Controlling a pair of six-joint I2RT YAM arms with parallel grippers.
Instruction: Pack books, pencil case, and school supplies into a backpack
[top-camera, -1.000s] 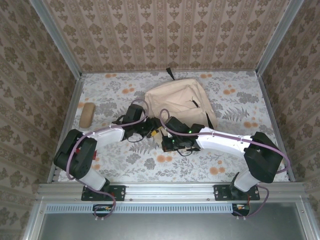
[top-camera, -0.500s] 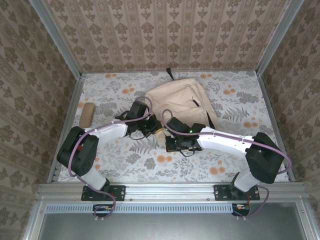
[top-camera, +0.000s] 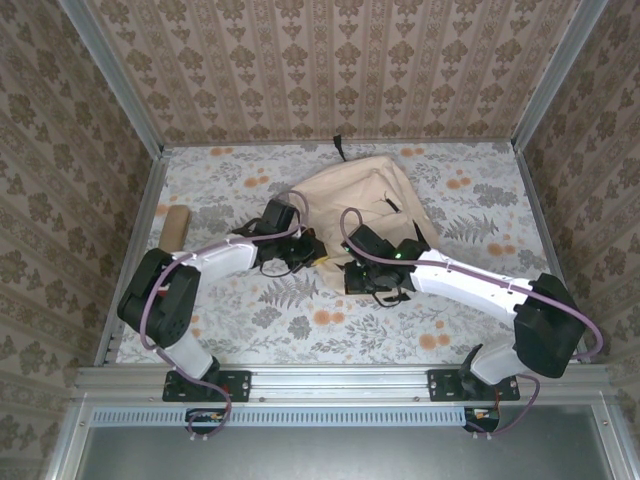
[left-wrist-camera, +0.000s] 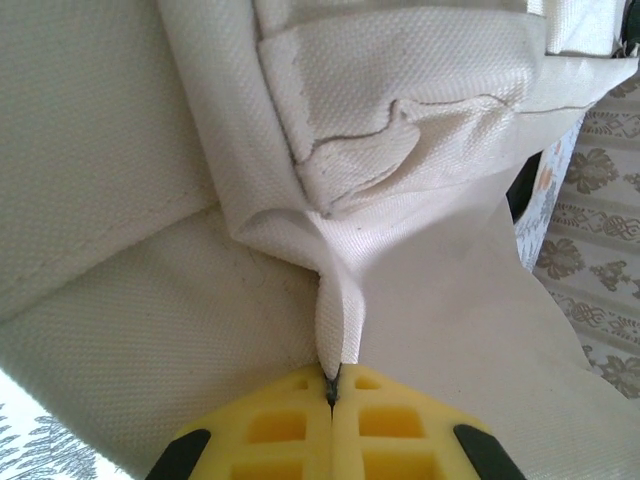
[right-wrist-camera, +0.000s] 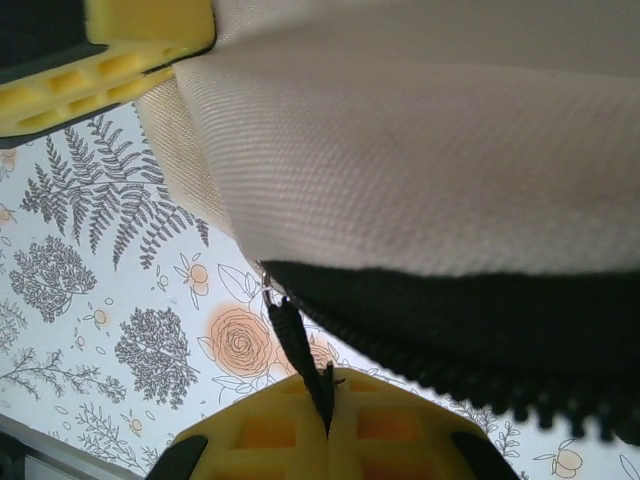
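- Left gripper (left-wrist-camera: 331, 378), in the left wrist view: its two yellow fingers (left-wrist-camera: 270, 425) are pressed together at the bottom centre of the frame. They pinch a narrow upright fold (left-wrist-camera: 336, 320) of the backpack (left-wrist-camera: 120, 150) cloth.
- Above that fold, beige woven panels and a stitched seam run up to the top edge. A strip of patterned wall shows at the far right.
- From above, the left gripper (top-camera: 302, 254) sits at the lower left edge of the backpack (top-camera: 365, 195), near the centre of the frame.
- Right gripper (right-wrist-camera: 327, 405), in the right wrist view: its yellow fingers (right-wrist-camera: 250, 435) meet at the bottom centre, clamped on the tip of a black zip pull (right-wrist-camera: 293, 338).
- The pull slants up and left to the backpack's (right-wrist-camera: 420, 150) lower edge. There a black zip (right-wrist-camera: 450, 340) runs to the right, under the beige cloth.
- At the upper left of that view, a yellow finger of the left gripper (right-wrist-camera: 110, 60) touches the backpack's corner.
- From above, the right gripper (top-camera: 353, 274) lies just right of the left one, at the bag's lower edge.
- The backpack rests on the floral counter (top-camera: 300, 320), slightly right of centre, towards the far wall.
- The pencil case (top-camera: 176, 222) lies on the counter at the left edge, well apart from the bag but right beside the left arm.
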